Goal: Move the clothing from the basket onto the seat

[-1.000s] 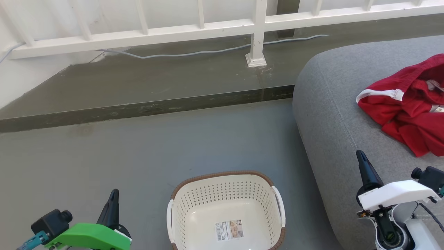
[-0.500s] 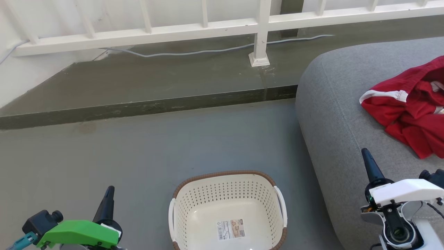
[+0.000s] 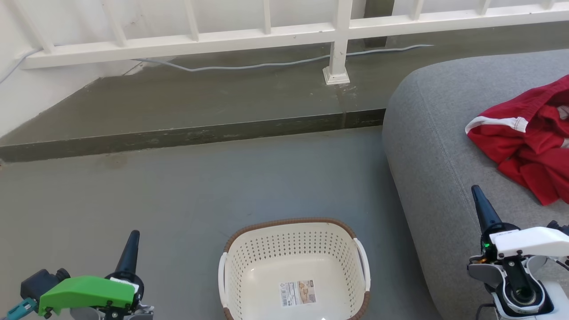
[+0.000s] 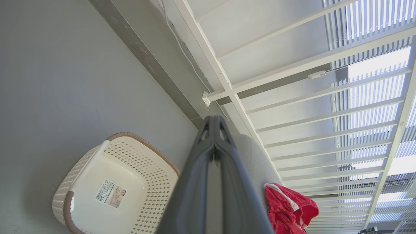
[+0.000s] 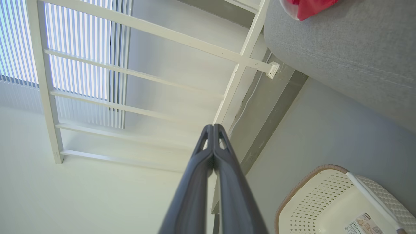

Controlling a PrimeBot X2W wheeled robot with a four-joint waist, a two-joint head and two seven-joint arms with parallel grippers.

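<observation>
Two pairs of fingers are pressed together on nothing: left gripper (image 3: 133,234) low beside the empty basket (image 3: 289,221), right gripper (image 3: 476,190) raised by the seat (image 3: 435,155), where the clothing (image 3: 529,142) lies. Your wrist views add slatted blinds (image 4: 367,97) behind the railing (image 3: 222,40). Since a second ago the head camera has swung slightly and the left gripper has shifted left in its view.

The basket (image 3: 289,243) stands on the floor (image 3: 178,191) at bottom centre, with a label (image 3: 297,292) inside on its base. The seat (image 3: 435,155) occupies the right of the frame, near the basket. The clothing (image 3: 529,138) lies on it at the right edge. Behind both, a ledge (image 3: 200,102) crosses the upper frame, carrying a cable (image 3: 249,66) and a railing (image 3: 222,40).
</observation>
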